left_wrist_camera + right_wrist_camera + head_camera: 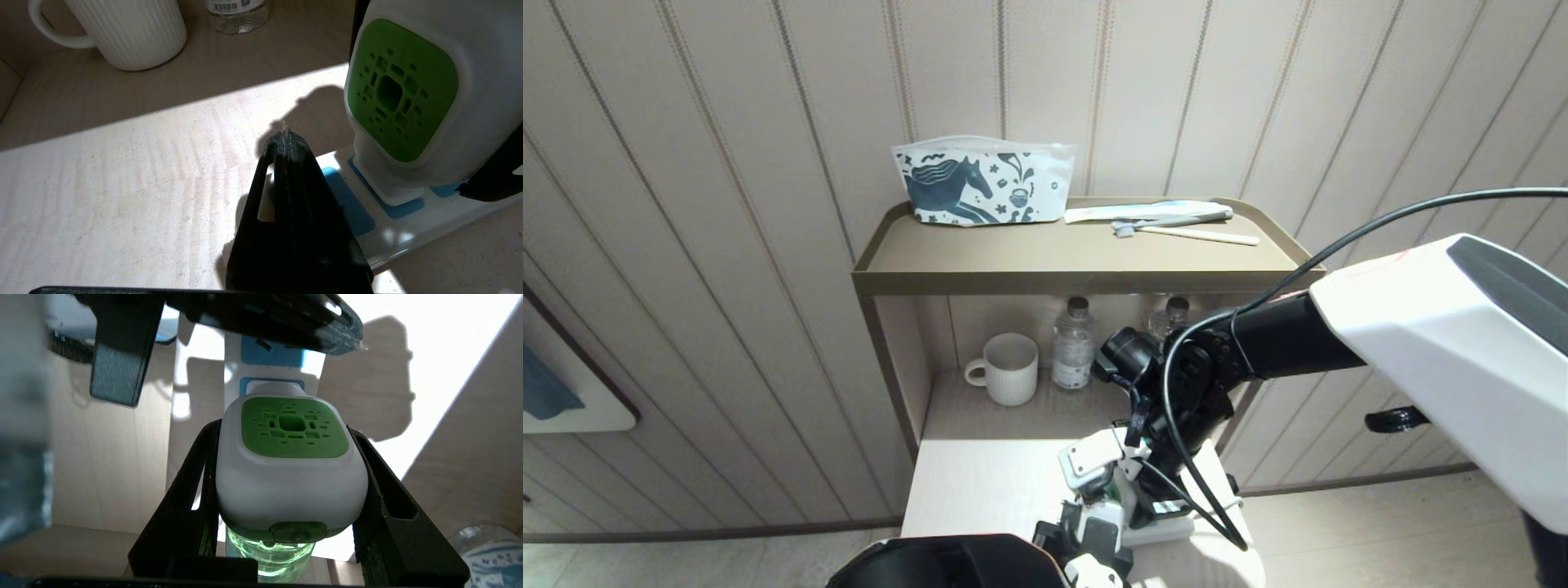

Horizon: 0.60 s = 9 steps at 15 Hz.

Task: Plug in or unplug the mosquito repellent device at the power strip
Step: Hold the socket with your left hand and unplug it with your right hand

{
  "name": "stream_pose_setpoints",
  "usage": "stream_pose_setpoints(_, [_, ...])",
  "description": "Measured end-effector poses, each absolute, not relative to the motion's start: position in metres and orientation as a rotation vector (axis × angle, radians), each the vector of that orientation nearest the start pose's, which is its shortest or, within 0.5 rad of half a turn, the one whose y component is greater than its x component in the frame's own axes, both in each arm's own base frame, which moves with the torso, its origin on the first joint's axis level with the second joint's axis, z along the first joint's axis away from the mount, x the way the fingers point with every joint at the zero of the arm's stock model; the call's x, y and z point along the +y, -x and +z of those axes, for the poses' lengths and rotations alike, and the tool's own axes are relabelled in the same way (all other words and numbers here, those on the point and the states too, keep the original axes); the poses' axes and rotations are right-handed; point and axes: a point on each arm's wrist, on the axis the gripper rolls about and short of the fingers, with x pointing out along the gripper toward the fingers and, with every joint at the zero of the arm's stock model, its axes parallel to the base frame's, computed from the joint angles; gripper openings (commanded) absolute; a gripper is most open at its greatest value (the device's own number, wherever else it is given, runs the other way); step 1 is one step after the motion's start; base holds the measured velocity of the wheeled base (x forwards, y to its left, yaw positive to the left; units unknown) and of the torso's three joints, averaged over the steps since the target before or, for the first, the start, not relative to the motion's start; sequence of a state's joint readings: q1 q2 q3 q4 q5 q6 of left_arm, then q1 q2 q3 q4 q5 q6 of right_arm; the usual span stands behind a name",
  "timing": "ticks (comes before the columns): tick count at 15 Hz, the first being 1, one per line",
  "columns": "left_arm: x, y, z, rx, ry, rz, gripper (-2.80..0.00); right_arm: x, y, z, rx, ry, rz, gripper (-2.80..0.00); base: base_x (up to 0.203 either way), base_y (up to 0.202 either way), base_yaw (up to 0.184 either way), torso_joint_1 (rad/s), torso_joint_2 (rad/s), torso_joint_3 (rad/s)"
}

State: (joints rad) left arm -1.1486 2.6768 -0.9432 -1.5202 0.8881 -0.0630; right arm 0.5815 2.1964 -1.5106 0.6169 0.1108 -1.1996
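**Status, left to right**

- Left gripper [284,143]: clenched, nothing between the fingers. Laid across the near end of the power strip [408,228], apparently to pin it to the tabletop; actual contact not confirmed.
- Mosquito repellent device [402,90]: upright on the strip, plug base flush on a light-blue socket face, just beside the left fingers. No gap visible under the base, so judged fully seated.
- Right gripper [286,433]: clamped on the white head of the device, one finger on each flank, green face outward.

**Progress**

- Done: strip braced, device gripped.
- If plugging in: insertion judged complete; left to do, release and withdraw both arms.
- If unplugging: pull not yet begun; left to do, lift straight off the socket while holding the strip down.
- Which of the two applies: not determinable from this moment.

**View differences**

- Left wrist view only: seating of the base on the socket, plus the white mug [126,32] and a water bottle [237,12] close together at the back.
- Head view only: overall layout, with the patterned pouch [980,184] and a toothbrush [1184,233] on the upper shelf; plug joint hidden behind the right arm.
- Right wrist view only: both fingers against the head, and the clear green liquid bottle [271,551] beneath it.
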Motion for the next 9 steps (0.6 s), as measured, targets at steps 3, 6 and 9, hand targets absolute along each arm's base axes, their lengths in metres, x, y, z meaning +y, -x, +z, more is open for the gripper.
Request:
stream_pose_setpoints(3, [-0.362, -0.194, -0.067, 0.112, -0.100, -0.241, -2.80, 0.214, -0.321, 0.094, 0.784, 1.277, 1.319, -2.80, 0.000, 0.000, 0.000, 0.000, 0.00, 0.000])
stream_pose_setpoints(6, [-0.365, -0.192, -0.070, 0.112, -0.098, -0.252, -2.80, 0.212, -0.323, 0.096, 0.783, 1.270, 1.318, -2.80, 0.000, 0.000, 0.000, 0.000, 0.00, 0.000])
stream_pose_setpoints(9, [-0.369, -0.179, -0.075, 0.120, -0.112, -0.292, -2.80, 0.209, -0.327, 0.101, 0.764, 1.246, 1.317, -2.80, 0.000, 0.000, 0.000, 0.000, 0.00, 0.000])
